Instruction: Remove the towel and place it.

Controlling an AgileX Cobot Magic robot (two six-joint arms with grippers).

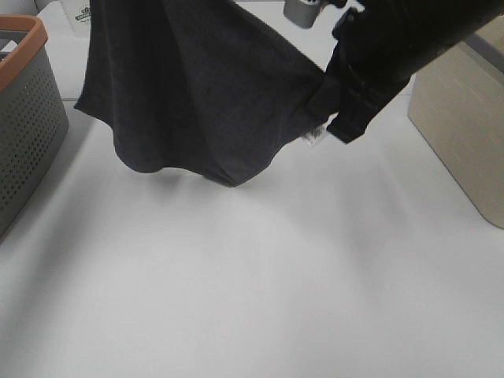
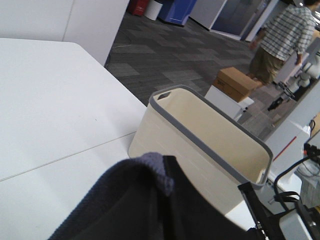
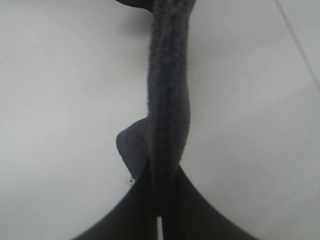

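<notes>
We judge the removal part done and the placing still ahead: the towel (image 1: 197, 87) hangs spread in the air over the far half of the desk (image 1: 252, 315), well clear of the grey basket (image 1: 31, 118) at the left and the beige bin (image 1: 465, 126) at the right. The right end effector (image 1: 324, 101) is pressed together on the towel's right corner, just above the white tag (image 1: 316, 138); its wrist view shows the hem clamped between the fingers (image 3: 135, 210). The left end effector is pressed together too, and the cloth bunched up against its camera suggests it pinches the far upper edge, but the contact itself is buried under fabric. The towel's top runs out of the overhead picture. We cannot tell whether its lowest fold touches the desk, nor where it is meant to go.
</notes>
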